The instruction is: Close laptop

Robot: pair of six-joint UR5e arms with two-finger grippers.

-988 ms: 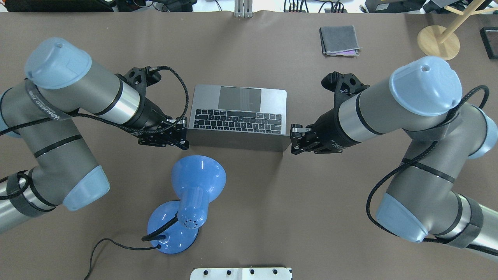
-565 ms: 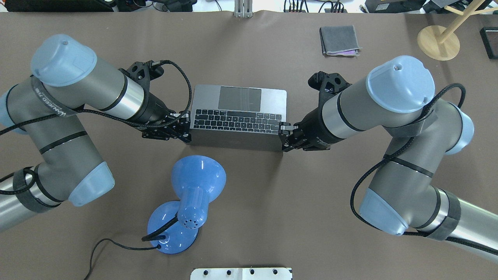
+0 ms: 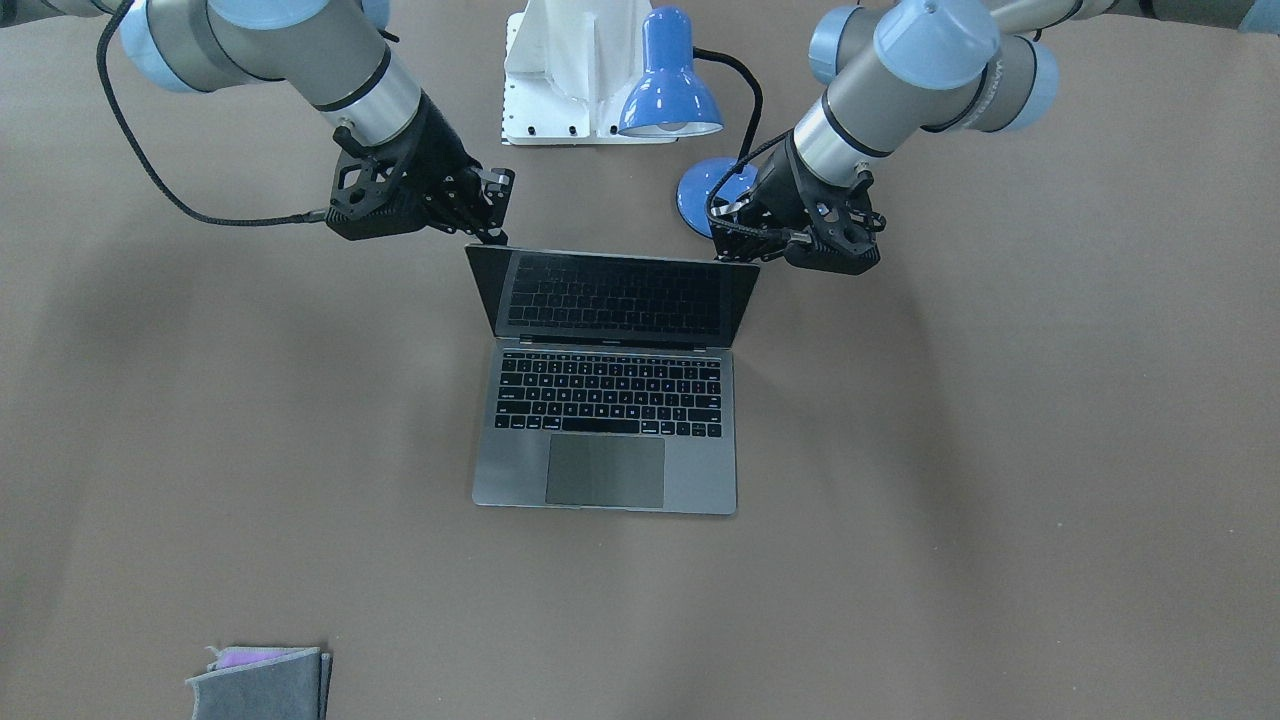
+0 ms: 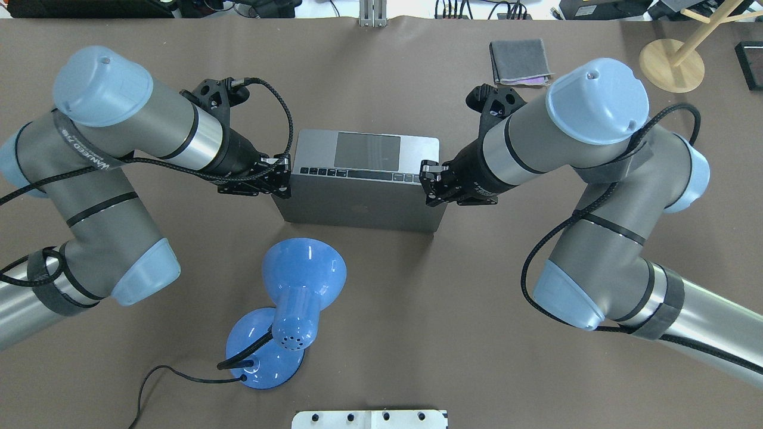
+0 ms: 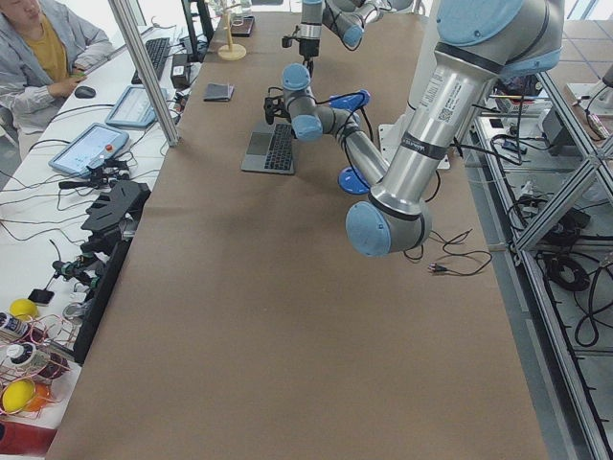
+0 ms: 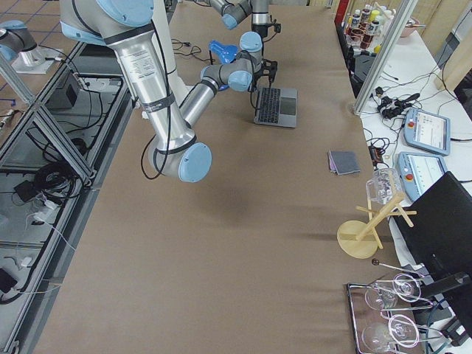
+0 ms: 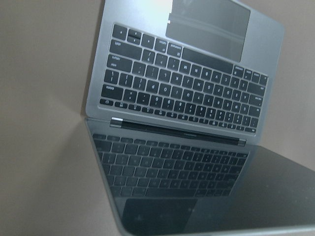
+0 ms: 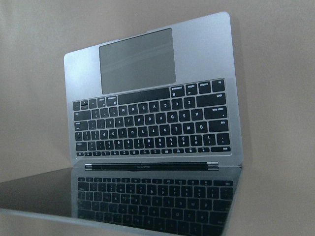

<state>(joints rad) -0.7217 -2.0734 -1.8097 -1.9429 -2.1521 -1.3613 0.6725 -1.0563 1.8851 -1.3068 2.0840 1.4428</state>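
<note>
The silver-grey laptop (image 4: 357, 205) stands mid-table with its lid tilted over the keyboard, partly open. The black screen (image 3: 615, 295) mirrors the keys, and the trackpad (image 3: 605, 470) is uncovered. My left gripper (image 4: 285, 177) is at the lid's top left corner, and my right gripper (image 4: 426, 183) at its top right corner. Both sit against the lid's back edge. In the front view the left gripper (image 3: 740, 235) and right gripper (image 3: 497, 210) flank the screen's top. I cannot tell their finger gaps. Both wrist views show keyboard and screen (image 7: 182, 88) (image 8: 152, 123), no fingers.
A blue desk lamp (image 4: 301, 280) with its cable stands just behind the laptop on the robot's side. A folded grey cloth (image 4: 520, 61) lies far right. A wooden stand (image 4: 670, 62) is at the far right corner. A white mount plate (image 4: 369, 419) sits at the near edge.
Both grippers have moved away from the robot, against the lid's top corners. The lid has swung from near upright to tilted over the keyboard, hiding most keys from overhead.
</note>
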